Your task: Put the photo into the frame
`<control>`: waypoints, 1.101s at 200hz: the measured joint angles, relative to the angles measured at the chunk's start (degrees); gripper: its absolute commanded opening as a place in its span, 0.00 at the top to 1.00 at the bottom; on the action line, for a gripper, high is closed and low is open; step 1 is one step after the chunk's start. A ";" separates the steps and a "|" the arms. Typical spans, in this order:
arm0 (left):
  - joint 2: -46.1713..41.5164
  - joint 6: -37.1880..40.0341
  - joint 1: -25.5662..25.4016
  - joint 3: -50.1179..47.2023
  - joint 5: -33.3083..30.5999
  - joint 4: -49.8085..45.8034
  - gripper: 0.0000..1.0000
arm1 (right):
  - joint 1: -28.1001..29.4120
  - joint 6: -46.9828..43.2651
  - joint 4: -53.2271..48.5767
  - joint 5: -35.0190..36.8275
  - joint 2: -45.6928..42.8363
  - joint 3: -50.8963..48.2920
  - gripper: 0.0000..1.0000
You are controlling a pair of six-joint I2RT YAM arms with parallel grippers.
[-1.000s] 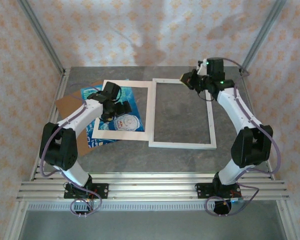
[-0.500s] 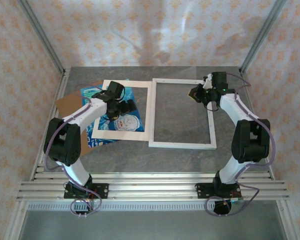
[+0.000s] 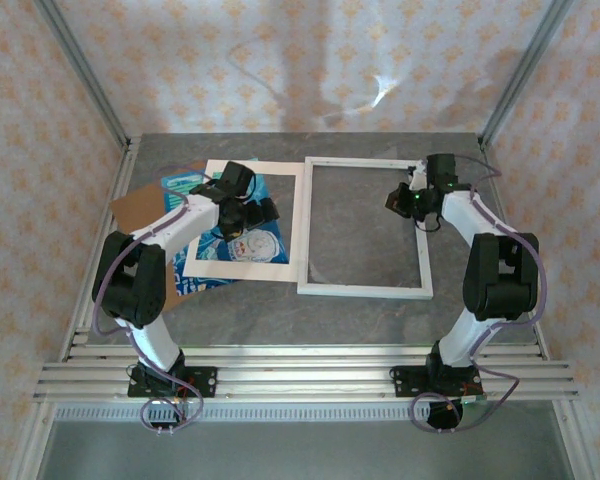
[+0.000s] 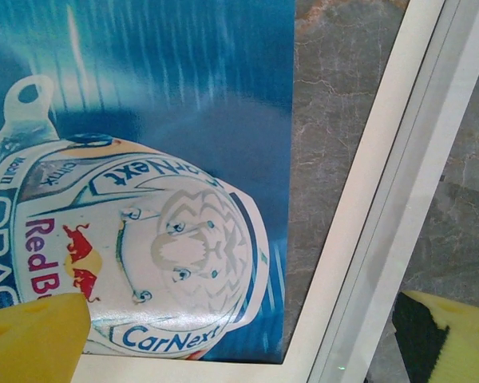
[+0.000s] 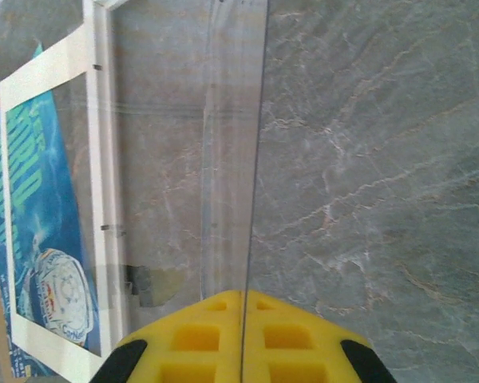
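Observation:
The teal-blue photo (image 3: 242, 238) lies at the left of the table under a cream mat (image 3: 280, 262); its white helmet figure (image 4: 160, 255) shows in the left wrist view. My left gripper (image 3: 252, 212) hovers open just above the photo's corner (image 4: 239, 343), and nothing sits between its yellow fingers (image 4: 32, 339). The white-bordered frame (image 3: 418, 250) lies flat beside the mat, and its rail (image 4: 431, 167) runs along the mat's edge. My right gripper (image 3: 400, 198) is over the frame's right side. It is shut (image 5: 241, 299) on the edge of a clear pane (image 5: 231, 159).
A brown backing board (image 3: 130, 212) pokes out from under the photo at the far left. Grey marble tabletop (image 3: 360, 225) shows through the frame opening. Metal posts and patterned walls close in the back and the sides.
My right gripper has come nearer and lower over the frame's right side with the pane. My left gripper has shifted right across the photo toward the mat's inner edge.

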 measured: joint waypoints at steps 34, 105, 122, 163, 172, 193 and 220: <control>0.55 0.15 -0.42 0.24 0.00 -0.07 0.00 | -1.11 -1.05 0.00 0.72 0.00 -0.07 1.00; 2.71 0.17 -1.44 2.01 0.00 -0.90 0.00 | -2.45 -3.76 -1.86 2.16 0.00 -0.07 1.00; 2.71 0.20 -1.44 2.08 0.02 -0.92 0.00 | -2.64 -4.52 -2.54 2.38 0.00 -0.07 1.00; 2.73 0.20 -1.86 2.27 0.15 -0.90 0.00 | -2.86 -5.81 -3.48 2.54 0.00 0.07 1.00; 2.73 0.17 -2.12 2.29 0.17 -0.92 0.00 | -2.86 -6.01 -3.61 2.49 0.00 0.26 1.00; 2.73 0.20 -2.36 2.34 0.44 -0.92 0.00 | -2.86 -6.29 -3.76 1.81 0.00 1.09 1.00; 2.73 0.20 -2.54 2.36 0.61 -0.92 0.00 | -2.86 -6.43 -3.34 0.37 0.00 1.25 1.00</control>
